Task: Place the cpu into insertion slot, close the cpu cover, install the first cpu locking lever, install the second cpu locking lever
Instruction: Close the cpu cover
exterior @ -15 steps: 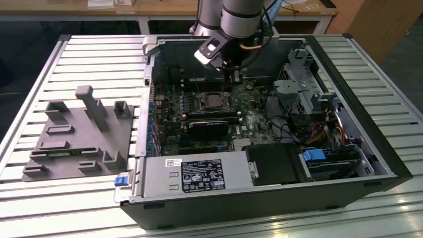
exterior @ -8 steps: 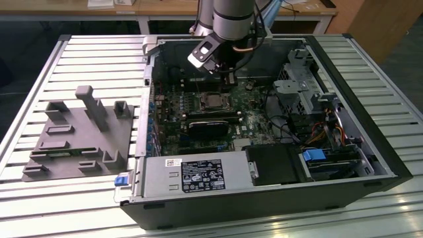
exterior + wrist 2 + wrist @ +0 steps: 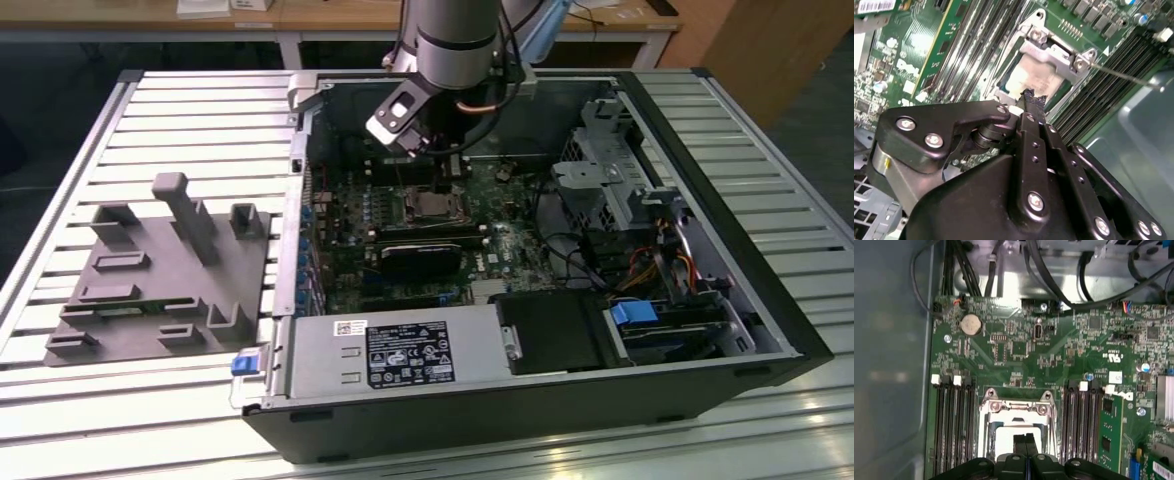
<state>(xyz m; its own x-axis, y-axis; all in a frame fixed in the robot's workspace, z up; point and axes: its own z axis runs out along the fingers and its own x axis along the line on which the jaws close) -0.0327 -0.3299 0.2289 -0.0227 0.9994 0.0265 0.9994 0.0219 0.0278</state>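
- Gripper point(image 3: 1025, 440): matte black, with bolted link arms. Its two slim fingertips are pressed together with nothing seen between them, poised directly above the insertion slot point(image 3: 430, 206).
- Cpu point(image 3: 1004, 436): flat square with a dull silver top, seated in the slot.
- Cpu cover point(image 3: 1015, 415): thin bright metal frame lying over the slot, the cpu showing through its square cut-out.
- Locking lever point(image 3: 1126, 76): fine wire rod running out from one slot corner.
- Memory slots point(image 3: 954, 425): long black ribbed rows flanking the slot on both sides.
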